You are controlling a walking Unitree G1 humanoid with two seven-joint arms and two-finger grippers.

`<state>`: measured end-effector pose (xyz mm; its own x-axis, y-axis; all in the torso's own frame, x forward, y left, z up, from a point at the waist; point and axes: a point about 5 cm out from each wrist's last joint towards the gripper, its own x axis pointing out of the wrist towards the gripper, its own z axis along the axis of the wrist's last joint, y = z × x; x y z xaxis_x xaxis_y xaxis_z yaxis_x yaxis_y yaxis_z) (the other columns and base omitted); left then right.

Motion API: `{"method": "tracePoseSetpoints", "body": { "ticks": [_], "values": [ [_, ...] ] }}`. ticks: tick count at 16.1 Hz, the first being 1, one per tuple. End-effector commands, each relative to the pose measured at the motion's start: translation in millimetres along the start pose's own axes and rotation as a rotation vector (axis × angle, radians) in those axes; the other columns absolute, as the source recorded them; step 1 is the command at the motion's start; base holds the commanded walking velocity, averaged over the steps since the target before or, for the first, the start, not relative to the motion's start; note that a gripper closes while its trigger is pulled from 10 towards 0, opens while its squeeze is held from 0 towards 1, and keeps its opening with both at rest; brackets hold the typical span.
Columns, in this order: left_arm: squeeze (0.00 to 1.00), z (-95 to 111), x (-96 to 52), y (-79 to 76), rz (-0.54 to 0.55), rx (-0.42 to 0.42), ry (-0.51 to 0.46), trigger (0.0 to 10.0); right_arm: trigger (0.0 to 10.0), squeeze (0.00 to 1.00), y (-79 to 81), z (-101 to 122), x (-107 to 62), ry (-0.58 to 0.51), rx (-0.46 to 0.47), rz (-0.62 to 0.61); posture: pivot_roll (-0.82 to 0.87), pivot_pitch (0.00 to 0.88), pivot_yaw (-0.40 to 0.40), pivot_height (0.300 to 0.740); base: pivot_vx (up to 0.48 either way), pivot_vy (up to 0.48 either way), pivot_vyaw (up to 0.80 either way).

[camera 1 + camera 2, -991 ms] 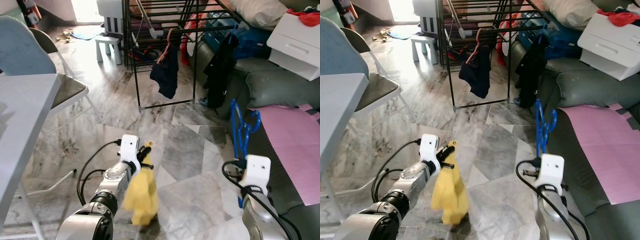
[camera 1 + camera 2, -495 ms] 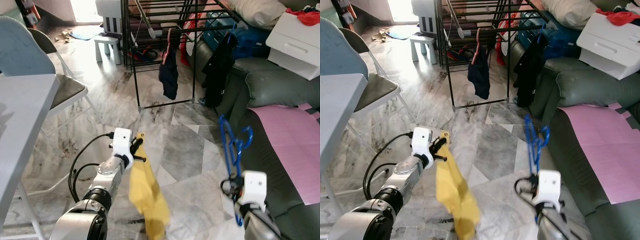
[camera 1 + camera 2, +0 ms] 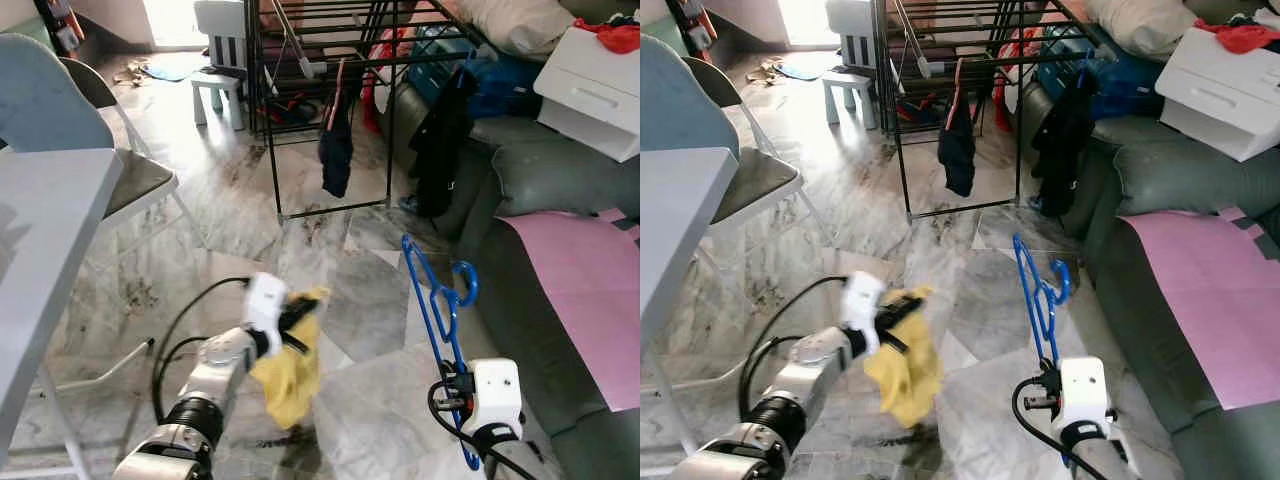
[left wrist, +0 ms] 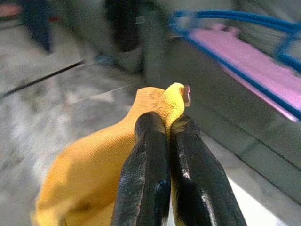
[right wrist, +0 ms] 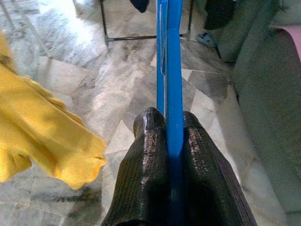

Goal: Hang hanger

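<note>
Lived-in home: marble floor (image 3: 300, 210), clothes drying rack (image 3: 320, 60), green sofa (image 3: 540, 180).

We see open marble floor (image 3: 370, 300) toward the drying rack (image 3: 320, 60) at 12 o'clock, hemmed by the sofa (image 3: 540, 190) at 2 and the chair (image 3: 110, 170) at 10.

A black drying rack (image 3: 330, 100) stands on the grey marble floor (image 3: 370, 300). Right of it sits a green sofa (image 3: 560, 180); left, a folding chair (image 3: 120, 170) beside a white table (image 3: 40, 230).
</note>
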<state>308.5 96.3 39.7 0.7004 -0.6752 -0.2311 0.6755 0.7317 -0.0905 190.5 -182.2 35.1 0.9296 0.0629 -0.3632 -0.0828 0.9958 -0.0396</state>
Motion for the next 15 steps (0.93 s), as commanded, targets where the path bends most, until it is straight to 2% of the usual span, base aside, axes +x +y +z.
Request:
{"method": "tracePoseSetpoints", "body": {
  "ticks": [1, 3, 5, 7, 9, 10, 12, 15],
  "values": [
    [0.0, 17.4, 2.6, 2.4, -0.058, 0.13, -0.034, 10.0, 10.0, 0.0, -1.4, 3.3, -1.6, 0.009, -0.051, 0.057, -0.03, 0.0, -0.01, 0.74, 0.0, 0.0, 0.0],
    [0.0, 24.3, 2.1, 1.9, -0.151, 0.218, -0.032, 10.0, 10.0, 0.0, -12.9, 3.5, -4.9, 0.032, -0.039, 0.065, -0.04, 0.0, -0.004, 0.74, 0.0, 0.0, 0.0],
    [0.0, 28.1, -0.7, -0.6, -0.251, 0.294, -0.027, 10.0, 10.0, 0.0, -13.5, 2.0, -10.1, 0.058, -0.059, 0.127, -0.04, 0.0, -0.003, 0.74, 0.0, 0.0, 0.0],
    [0.0, 32.0, -2.3, -1.4, -0.297, 0.507, -0.001, 10.0, 10.0, 0.0, -11.2, -5.6, -19.3, 0.126, -0.132, 0.244, -0.04, 0.0, -0.001, 0.74, 0.0, 0.0, 0.0],
    [0.0, 47.2, -1.4, 4.0, -0.283, 0.762, -0.008, 10.0, 10.0, 0.0, -21.0, -11.4, -32.5, 0.196, -0.161, 0.33, -0.05, 0.0, -0.001, 0.74, 0.0, 0.0, 0.0],
    [0.0, 53.4, -0.6, 6.9, -0.263, 0.834, -0.014, 10.0, 10.0, 0.0, -27.3, -11.1, -36.7, 0.213, -0.172, 0.343, -0.05, 0.0, -0.001, 0.74, 0.0, 0.0, 0.0],
    [0.0, 62.6, 1.0, 11.3, -0.214, 0.921, -0.035, 10.0, 10.0, 0.0, -36.0, -10.2, -41.7, 0.231, -0.184, 0.352, -0.05, 0.0, 0.003, 0.74, 0.0, 0.0, 0.0],
    [0.0, 74.2, 3.4, 13.9, -0.15, 0.984, -0.096, 10.0, 10.0, 0.0, -41.8, -7.3, -45.7, 0.24, -0.185, 0.367, -0.05, 0.0, 0.005, 0.74, 0.0, 0.0, 0.0]
  ]
}}
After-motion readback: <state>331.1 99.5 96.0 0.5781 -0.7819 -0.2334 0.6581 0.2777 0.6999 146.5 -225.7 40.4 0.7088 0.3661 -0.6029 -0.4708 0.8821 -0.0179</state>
